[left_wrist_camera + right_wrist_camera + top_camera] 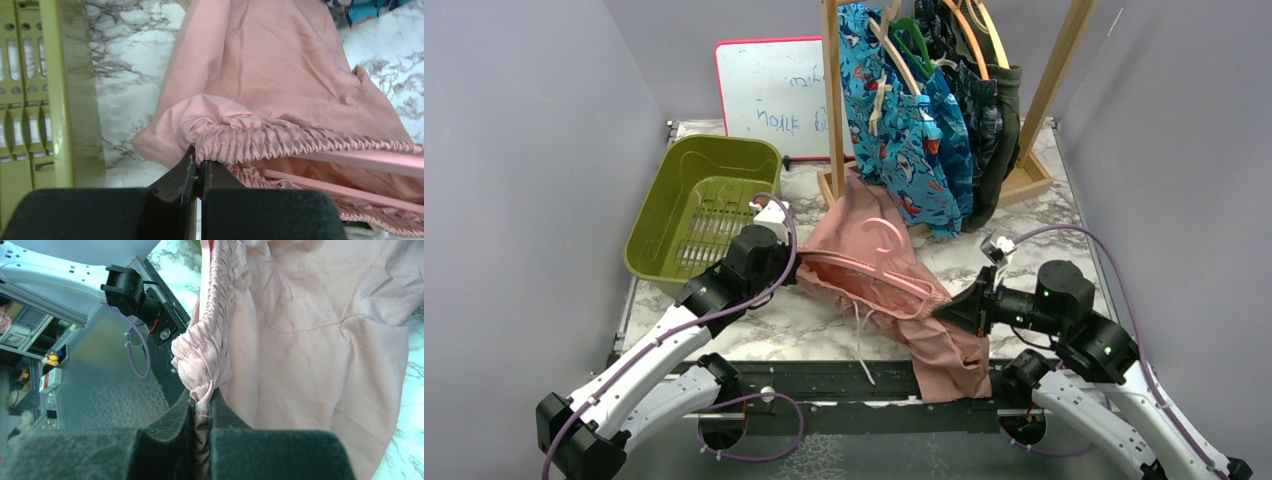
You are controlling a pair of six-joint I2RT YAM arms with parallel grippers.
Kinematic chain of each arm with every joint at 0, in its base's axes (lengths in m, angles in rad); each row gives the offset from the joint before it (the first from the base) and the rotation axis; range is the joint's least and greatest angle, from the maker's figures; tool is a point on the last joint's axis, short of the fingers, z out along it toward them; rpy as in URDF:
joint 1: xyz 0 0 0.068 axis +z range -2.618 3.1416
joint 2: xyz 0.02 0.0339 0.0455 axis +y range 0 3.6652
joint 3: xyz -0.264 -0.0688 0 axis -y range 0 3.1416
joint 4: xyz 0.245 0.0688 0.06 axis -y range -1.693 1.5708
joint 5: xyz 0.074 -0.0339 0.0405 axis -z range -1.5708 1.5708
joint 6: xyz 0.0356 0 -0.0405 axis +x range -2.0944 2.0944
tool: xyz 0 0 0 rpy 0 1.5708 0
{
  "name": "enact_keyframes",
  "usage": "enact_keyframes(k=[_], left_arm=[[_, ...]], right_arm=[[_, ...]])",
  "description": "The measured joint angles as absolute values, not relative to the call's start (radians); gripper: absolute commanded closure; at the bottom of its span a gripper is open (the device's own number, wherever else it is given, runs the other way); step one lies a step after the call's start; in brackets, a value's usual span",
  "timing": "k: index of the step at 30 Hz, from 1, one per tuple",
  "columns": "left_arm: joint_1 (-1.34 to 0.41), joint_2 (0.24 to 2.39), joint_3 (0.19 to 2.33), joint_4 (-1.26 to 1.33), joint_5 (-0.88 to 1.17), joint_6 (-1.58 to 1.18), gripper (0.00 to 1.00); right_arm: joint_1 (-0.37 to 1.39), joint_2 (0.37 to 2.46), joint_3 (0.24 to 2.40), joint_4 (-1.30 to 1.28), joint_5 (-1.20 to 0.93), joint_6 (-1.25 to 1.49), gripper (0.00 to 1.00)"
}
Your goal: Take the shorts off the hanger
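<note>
The dusty pink shorts [874, 285] lie crumpled on the marble table, with a pink hanger [884, 235] still threaded through their waistband. My left gripper [796, 262] is at the waistband's left end. In the left wrist view it [201, 162] is shut, its tips pinching the lower edge of the gathered elastic [280, 137], and the hanger bar [370, 159] runs off to the right. My right gripper [939, 312] is shut on the waistband's other end, with bunched pink cloth [200, 375] squeezed between its jaws [202, 399].
An olive green basket [652, 205] sits just left of the left arm. A wooden rack [832, 100] at the back holds blue cartoon-print shorts [899, 140] and darker shorts [984, 120] on hangers. A whiteboard [769, 95] leans behind. One pink leg [949, 370] hangs over the table's front edge.
</note>
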State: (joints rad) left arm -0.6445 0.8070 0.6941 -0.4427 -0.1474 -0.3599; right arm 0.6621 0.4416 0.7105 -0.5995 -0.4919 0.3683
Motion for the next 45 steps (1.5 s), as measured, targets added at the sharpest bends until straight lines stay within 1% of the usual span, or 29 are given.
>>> enact_keyframes(k=[5, 10, 18, 26, 29, 30, 31, 33, 38, 41, 42, 45], left_arm=[[-0.640, 0.883, 0.770, -0.451, -0.215, -0.366, 1.00], [-0.579, 0.970, 0.820, -0.440, -0.203, -0.365, 1.00], [-0.476, 0.990, 0.845, -0.424, -0.051, -0.356, 1.00], [-0.459, 1.000, 0.802, -0.398, 0.093, -0.393, 1.00], [-0.456, 0.985, 0.765, -0.389, 0.147, -0.410, 1.00], [-0.455, 0.977, 0.749, -0.384, 0.164, -0.411, 0.98], [-0.452, 0.968, 0.733, -0.381, 0.180, -0.412, 0.92], [-0.446, 0.955, 0.701, -0.372, 0.215, -0.414, 0.74], [-0.432, 0.910, 0.629, -0.366, 0.262, -0.423, 0.50], [-0.424, 0.846, 0.601, -0.374, 0.258, -0.434, 0.44], [-0.422, 0.818, 0.596, -0.381, 0.258, -0.439, 0.40], [-0.419, 0.740, 0.596, -0.386, 0.259, -0.453, 0.37]], right_arm=[[0.662, 0.404, 0.763, -0.665, -0.456, 0.390, 0.99], [0.662, 0.364, 0.805, -0.722, -0.428, 0.392, 0.99], [0.662, 0.258, 0.807, -0.765, -0.389, 0.394, 0.99], [0.662, 0.141, 0.764, -0.738, -0.338, 0.442, 0.99], [0.662, 0.140, 0.748, -0.719, -0.311, 0.467, 0.99], [0.662, 0.146, 0.743, -0.714, -0.302, 0.475, 0.99], [0.662, 0.154, 0.738, -0.706, -0.294, 0.482, 0.99], [0.662, 0.181, 0.727, -0.686, -0.286, 0.494, 0.99], [0.664, 0.294, 0.697, -0.606, -0.285, 0.505, 0.99], [0.664, 0.381, 0.694, -0.561, -0.281, 0.496, 0.99], [0.664, 0.407, 0.694, -0.551, -0.277, 0.488, 0.99], [0.664, 0.477, 0.694, -0.530, -0.253, 0.463, 0.99]])
